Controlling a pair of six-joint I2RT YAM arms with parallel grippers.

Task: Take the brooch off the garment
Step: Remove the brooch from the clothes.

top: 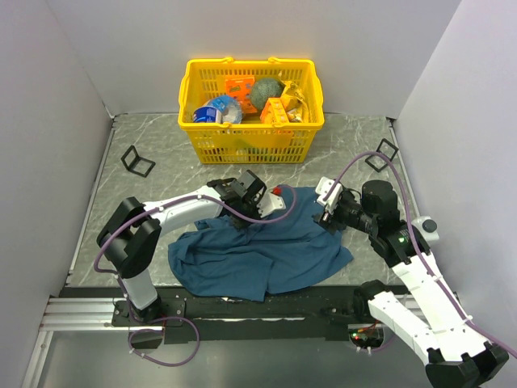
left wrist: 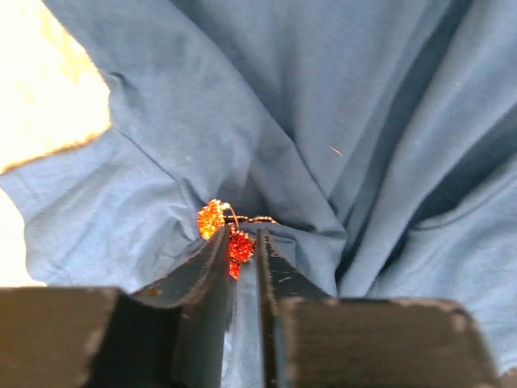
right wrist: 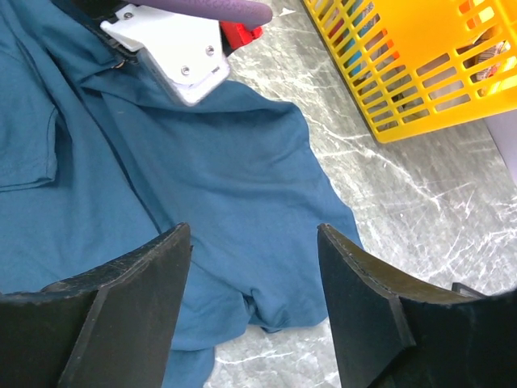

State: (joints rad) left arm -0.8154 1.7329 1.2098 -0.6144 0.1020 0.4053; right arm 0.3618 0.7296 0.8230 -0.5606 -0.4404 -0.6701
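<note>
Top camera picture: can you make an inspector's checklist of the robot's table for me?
Surface: grey marbled table.
Job's things: blue garment crumpled mid-table; orange-red brooch on it.
Clutter: yellow basket of packets at the back; two small black frames, one towards each side.
Grippers: left gripper pinching the brooch at its fingertips; right gripper open, empty, over the garment.
Cables: purple cables run along both arms.
Surroundings: plain pale walls on three sides.
</note>
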